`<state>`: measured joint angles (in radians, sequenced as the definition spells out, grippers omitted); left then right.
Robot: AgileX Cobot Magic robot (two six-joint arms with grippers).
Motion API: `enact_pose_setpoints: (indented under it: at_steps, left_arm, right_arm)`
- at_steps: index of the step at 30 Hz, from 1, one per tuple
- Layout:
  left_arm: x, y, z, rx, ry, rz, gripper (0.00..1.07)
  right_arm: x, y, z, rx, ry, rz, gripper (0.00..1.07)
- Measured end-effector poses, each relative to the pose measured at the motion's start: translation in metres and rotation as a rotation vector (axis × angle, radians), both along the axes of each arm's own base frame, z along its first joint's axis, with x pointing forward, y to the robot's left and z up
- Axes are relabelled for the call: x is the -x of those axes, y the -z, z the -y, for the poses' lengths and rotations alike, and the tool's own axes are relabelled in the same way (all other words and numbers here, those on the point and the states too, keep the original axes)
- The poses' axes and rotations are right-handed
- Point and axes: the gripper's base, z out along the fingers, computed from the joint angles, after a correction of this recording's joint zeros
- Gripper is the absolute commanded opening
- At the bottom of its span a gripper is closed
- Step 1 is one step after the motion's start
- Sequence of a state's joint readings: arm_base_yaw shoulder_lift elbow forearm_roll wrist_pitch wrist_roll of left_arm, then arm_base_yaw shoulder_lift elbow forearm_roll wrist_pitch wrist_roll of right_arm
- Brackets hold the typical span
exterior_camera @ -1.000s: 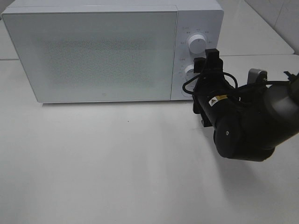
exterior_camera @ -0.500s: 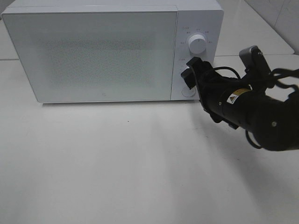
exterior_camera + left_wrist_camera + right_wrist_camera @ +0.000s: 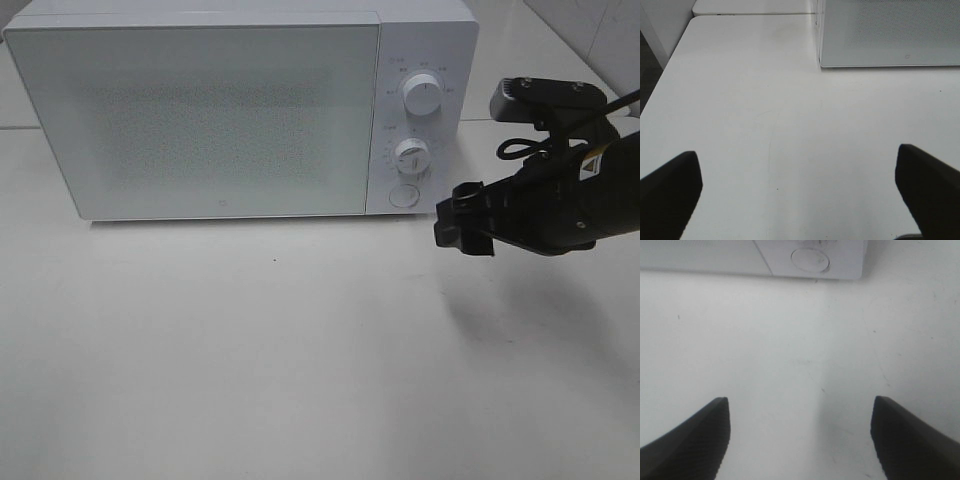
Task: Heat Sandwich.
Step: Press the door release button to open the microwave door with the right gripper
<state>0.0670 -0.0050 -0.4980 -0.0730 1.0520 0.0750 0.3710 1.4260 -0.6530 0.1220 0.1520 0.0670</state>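
Note:
The sandwich and its plate are out of view in every frame. The white microwave (image 3: 220, 110) stands at the back of the table with its door shut. My right gripper (image 3: 462, 222) hovers open and empty over the table, just right of and in front of the control panel. The right wrist view shows its two dark fingers wide apart around the gripper's middle (image 3: 800, 440), with the round door button (image 3: 810, 258) ahead. My left gripper (image 3: 800, 195) is open and empty over bare table, with the microwave's corner (image 3: 890, 30) ahead. It does not show in the exterior high view.
The control panel carries an upper knob (image 3: 421, 95), a lower knob (image 3: 411, 153) and a round button (image 3: 403, 195). The white table (image 3: 250, 350) stretches in front of the microwave. Its left edge (image 3: 660, 85) shows in the left wrist view.
My right gripper has drawn back from the lower knob, moving right and toward the front. The lower knob is now uncovered. The microwave door stays shut.

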Motion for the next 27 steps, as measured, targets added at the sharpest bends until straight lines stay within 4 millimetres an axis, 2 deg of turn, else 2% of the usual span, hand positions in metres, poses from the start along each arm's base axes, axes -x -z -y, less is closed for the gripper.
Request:
enact_pose_setpoints:
  at_steps: [4, 8, 9, 10, 14, 15, 19, 22, 24, 27]
  left_arm:
    - [0.000, 0.000, 0.000, 0.000, 0.000, 0.000, 1.01]
    - [0.000, 0.000, 0.000, 0.000, 0.000, 0.000, 1.01]
    - [0.000, 0.000, 0.000, 0.000, 0.000, 0.000, 1.01]
    - [0.000, 0.000, 0.000, 0.000, 0.000, 0.000, 1.01]
    - [0.000, 0.000, 0.000, 0.000, 0.000, 0.000, 1.01]
    - [0.000, 0.000, 0.000, 0.000, 0.000, 0.000, 1.01]
    - [0.000, 0.000, 0.000, 0.000, 0.000, 0.000, 1.01]
    - [0.000, 0.000, 0.000, 0.000, 0.000, 0.000, 1.01]
    - [0.000, 0.000, 0.000, 0.000, 0.000, 0.000, 1.01]
    - [0.000, 0.000, 0.000, 0.000, 0.000, 0.000, 1.01]
  right_arm:
    - [0.010, -0.023, 0.005, 0.095, -0.096, -0.029, 0.77]
    - [0.019, -0.038, 0.009, 0.102, -0.105, -0.022, 0.77]
    - [0.027, -0.049, 0.012, 0.097, -0.107, -0.005, 0.77]
    - [0.027, -0.049, 0.012, 0.097, -0.107, -0.005, 0.77]
    - [0.048, -0.069, 0.020, 0.098, -0.112, 0.001, 0.76]
    - [0.048, -0.069, 0.020, 0.098, -0.112, 0.001, 0.76]
    - [0.071, -0.085, 0.029, 0.098, -0.116, 0.004, 0.76]
    - [0.080, -0.090, 0.032, 0.099, -0.118, 0.001, 0.76]
    - [0.096, -0.100, 0.038, 0.094, -0.119, 0.017, 0.76]
    - [0.105, -0.105, 0.042, 0.091, -0.120, 0.026, 0.76]
